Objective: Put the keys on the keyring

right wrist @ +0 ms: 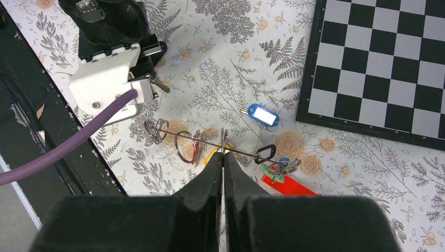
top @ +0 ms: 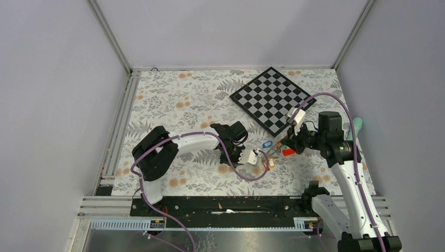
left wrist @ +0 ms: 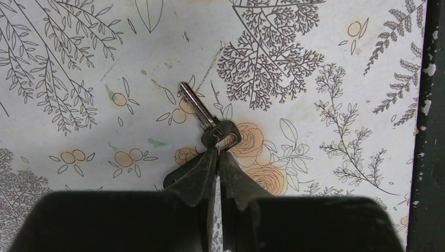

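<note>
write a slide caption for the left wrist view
Left gripper pinching a key by its head, blade pointing away over the flowered table cover.

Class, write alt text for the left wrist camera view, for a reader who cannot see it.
The left hand, dark fingers pressed together, pinches the head of a small metal key whose blade points away to the upper left. Beneath lies a white tablecloth printed with grey ferns and orange flowers.

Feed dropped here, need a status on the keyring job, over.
Left gripper shut on a key by its head. Right gripper shut on the keyring, edge-on. Blue key tag loose nearby; red block beside the ring.
</note>
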Tool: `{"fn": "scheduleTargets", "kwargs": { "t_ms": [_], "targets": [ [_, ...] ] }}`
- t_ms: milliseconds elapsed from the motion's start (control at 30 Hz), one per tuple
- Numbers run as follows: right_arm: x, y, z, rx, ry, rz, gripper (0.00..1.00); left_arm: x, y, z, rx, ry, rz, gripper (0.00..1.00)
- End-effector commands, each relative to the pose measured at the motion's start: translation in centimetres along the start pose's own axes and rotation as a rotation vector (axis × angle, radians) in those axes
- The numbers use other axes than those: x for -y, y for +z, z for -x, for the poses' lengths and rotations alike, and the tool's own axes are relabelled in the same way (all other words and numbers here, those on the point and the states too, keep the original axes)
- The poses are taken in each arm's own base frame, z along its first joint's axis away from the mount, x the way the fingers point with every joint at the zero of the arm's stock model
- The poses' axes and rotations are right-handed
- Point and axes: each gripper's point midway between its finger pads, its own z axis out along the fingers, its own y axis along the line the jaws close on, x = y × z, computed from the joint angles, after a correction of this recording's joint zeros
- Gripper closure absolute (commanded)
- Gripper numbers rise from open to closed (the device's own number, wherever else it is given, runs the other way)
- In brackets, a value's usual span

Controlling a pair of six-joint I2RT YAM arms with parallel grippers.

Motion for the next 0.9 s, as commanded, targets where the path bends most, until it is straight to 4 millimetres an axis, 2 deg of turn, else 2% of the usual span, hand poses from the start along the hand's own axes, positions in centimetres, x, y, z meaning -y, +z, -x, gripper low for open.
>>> {"fn": "scheduleTargets", "kwargs": {
  "t_ms": [0,100,333,667,867],
  "targets": [
    [-0.1,0.0,1.3,0.056,-0.019,0.014,1.0,-0.7,-0.6,1.2,0.03,0.02,0.027,0.96],
    [-0.1,-0.1,1.4,0.058,-0.019,0.015,1.0,-0.6,-0.8,1.3,0.035,0.022,0.029,1.0],
    [0.0,0.0,1.6,0.058,-0.019,0.019,1.0,-0.9,-2.1,1.7,0.044,0.045,0.069,1.0],
    [-0.5,0.0,1.9,0.059,-0.092,0.076,1.0,-0.9,-4.5,3.4,0.112,0.11,0.106,1.0],
    [-0.9,0.6,1.8,0.068,-0.119,0.133,1.0,-1.6,-7.1,5.0,0.231,0.111,0.114,1.0]
  ]
}}
